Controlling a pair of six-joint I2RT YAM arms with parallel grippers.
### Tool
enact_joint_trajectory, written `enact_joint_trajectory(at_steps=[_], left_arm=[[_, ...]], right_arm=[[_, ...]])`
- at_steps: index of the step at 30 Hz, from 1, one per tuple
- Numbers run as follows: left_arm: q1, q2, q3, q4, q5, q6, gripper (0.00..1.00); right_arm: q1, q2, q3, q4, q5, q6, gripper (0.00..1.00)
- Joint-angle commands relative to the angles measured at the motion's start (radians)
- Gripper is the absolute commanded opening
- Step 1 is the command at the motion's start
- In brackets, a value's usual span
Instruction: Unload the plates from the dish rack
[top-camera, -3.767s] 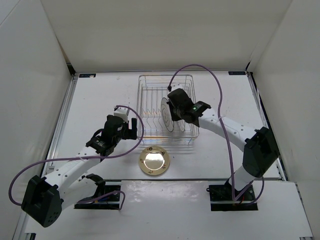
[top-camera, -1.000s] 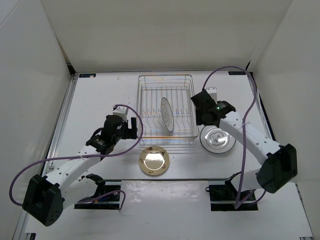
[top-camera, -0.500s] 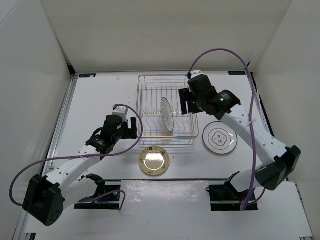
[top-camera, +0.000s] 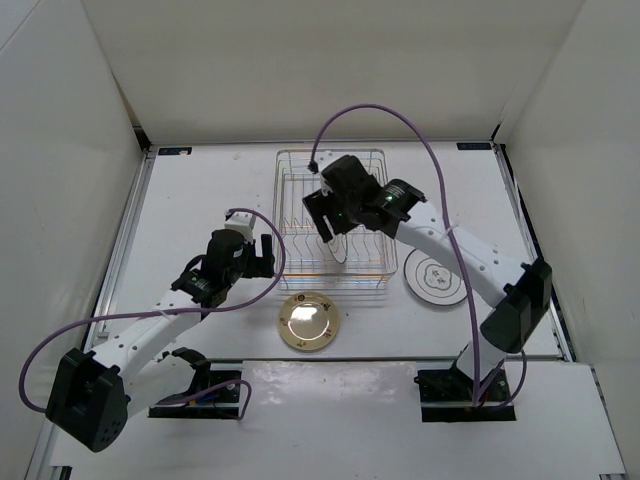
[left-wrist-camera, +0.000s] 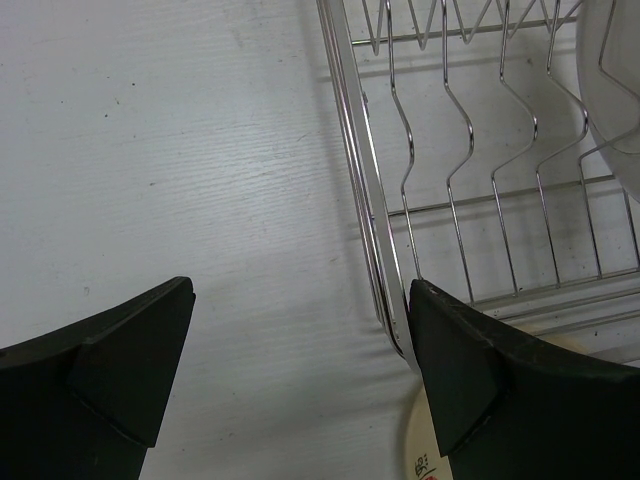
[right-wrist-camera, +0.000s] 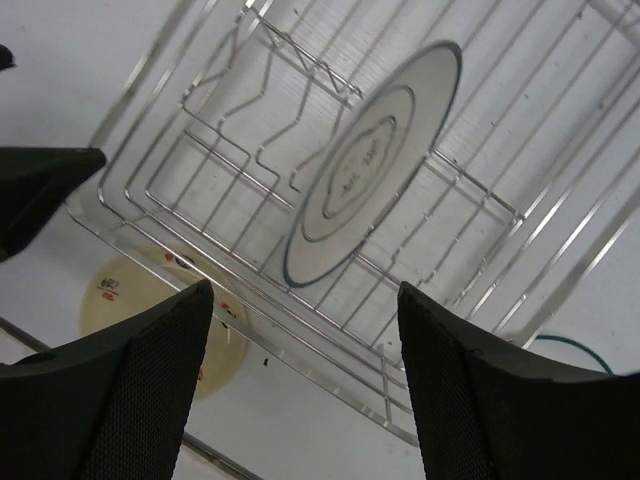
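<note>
Right gripper (right-wrist-camera: 302, 290) – jaws spread wide, grasping nothing – hangs over the dish rack (top-camera: 330, 152), above the one white plate (right-wrist-camera: 370, 165) standing on edge among the dividers. The second white plate (top-camera: 437, 277) lies flat on the table (top-camera: 200, 190) just right of the rack. The golden-tan plate (top-camera: 309, 321) lies flat near its front edge. Left gripper (left-wrist-camera: 300, 290) – fingers parted, nothing between them – sits beside the rack's left front corner.

dish rack (top-camera: 297, 195): ringed plate (right-wrist-camera: 372, 160) inside, seemingly upright | white plate (top-camera: 437, 277), tan plate (top-camera: 309, 321): flat outside
</note>
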Motion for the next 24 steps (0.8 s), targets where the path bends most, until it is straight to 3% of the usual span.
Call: enact_joint_trajectory(at_steps=[1,9,16,24], left_arm=[[0.01,0.001,0.027,-0.018,0.003,0.0,0.99],[0.01,-0.002,0.024,-0.016,0.008,0.0,0.99],[0.014,-0.003,0.02,-0.018,0.009,-0.002,0.99],[0.014,-0.008,0.017,-0.015,0.009,-0.002,0.99]], right_arm=[[0.035,0.057,0.104,0.051,0.019,-0.058,0.77],[0.053,0.241,0.251,0.022,0.154,-0.024,0.78],[0.05,0.314,0.279,-0.021,0.283,0.039,0.69],[0.05,0.35,0.267,-0.042,0.29,0.059,0.41]])
